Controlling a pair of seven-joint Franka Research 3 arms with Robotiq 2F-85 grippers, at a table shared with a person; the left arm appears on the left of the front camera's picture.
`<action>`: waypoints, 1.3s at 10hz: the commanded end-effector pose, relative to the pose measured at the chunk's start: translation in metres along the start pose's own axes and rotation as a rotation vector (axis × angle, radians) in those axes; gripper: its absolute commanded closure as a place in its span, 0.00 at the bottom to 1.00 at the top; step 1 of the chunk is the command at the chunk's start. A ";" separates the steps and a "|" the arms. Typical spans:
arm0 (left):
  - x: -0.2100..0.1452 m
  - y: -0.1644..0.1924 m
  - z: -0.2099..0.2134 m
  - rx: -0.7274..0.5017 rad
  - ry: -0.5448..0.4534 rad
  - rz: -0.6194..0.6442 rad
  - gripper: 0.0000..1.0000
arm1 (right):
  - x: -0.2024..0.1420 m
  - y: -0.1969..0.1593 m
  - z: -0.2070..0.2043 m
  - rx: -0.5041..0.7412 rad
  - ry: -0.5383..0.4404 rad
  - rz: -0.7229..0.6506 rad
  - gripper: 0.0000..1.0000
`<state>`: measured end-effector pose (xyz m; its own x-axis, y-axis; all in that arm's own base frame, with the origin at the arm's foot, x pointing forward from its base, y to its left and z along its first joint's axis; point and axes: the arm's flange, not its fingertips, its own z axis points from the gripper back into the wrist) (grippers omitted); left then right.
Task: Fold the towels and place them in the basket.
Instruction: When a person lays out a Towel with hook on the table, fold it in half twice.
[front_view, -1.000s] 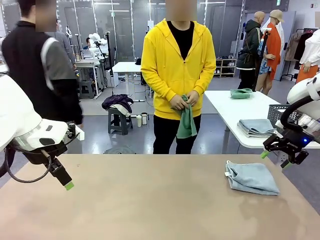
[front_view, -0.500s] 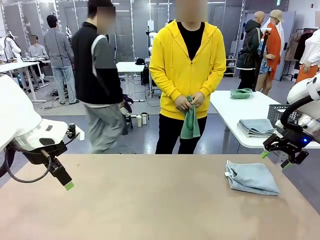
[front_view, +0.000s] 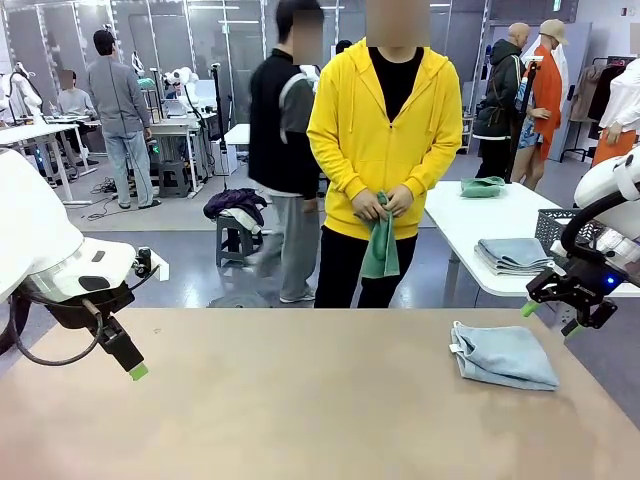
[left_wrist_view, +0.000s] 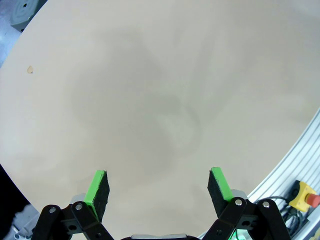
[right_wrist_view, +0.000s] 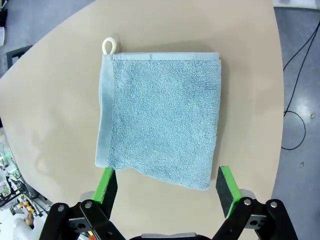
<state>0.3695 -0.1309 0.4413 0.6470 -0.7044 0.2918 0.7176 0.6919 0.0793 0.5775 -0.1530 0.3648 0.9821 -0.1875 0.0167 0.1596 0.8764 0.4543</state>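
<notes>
Here, a folded grey-blue towel (front_view: 503, 355) is laid on the table's (front_view: 300, 400) right side, with the right gripper (front_view: 548, 318) held near its far right corner, jaws spread and empty. A green towel (front_view: 380, 248) is held in the person's hands (front_view: 378, 205) at the far side. The left gripper (left_wrist_view: 159, 187) is held spread over bare table at the left.

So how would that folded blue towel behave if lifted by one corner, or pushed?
Probably floppy: the towel is soft terry lying in flat folded layers, so lifted by a corner it would likely sag and unfold. It looks light. Pushed across the table, its looped pile would probably drag and bunch rather than slide.
</notes>
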 end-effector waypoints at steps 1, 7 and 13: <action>0.002 -0.002 -0.001 0.010 0.000 0.011 0.00 | 0.002 -0.001 0.001 0.005 0.006 0.014 0.00; 0.000 0.000 0.000 0.000 0.000 0.000 0.00 | 0.000 0.000 0.000 0.000 0.000 0.000 0.00; 0.002 -0.005 0.052 -0.057 -0.089 0.025 0.00 | -0.096 0.063 0.044 -0.174 -0.294 0.251 0.00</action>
<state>0.3560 -0.1336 0.4857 0.6376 -0.6770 0.3676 0.7100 0.7015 0.0606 0.5187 -0.1140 0.4392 0.9508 -0.0712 0.3015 -0.0240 0.9534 0.3008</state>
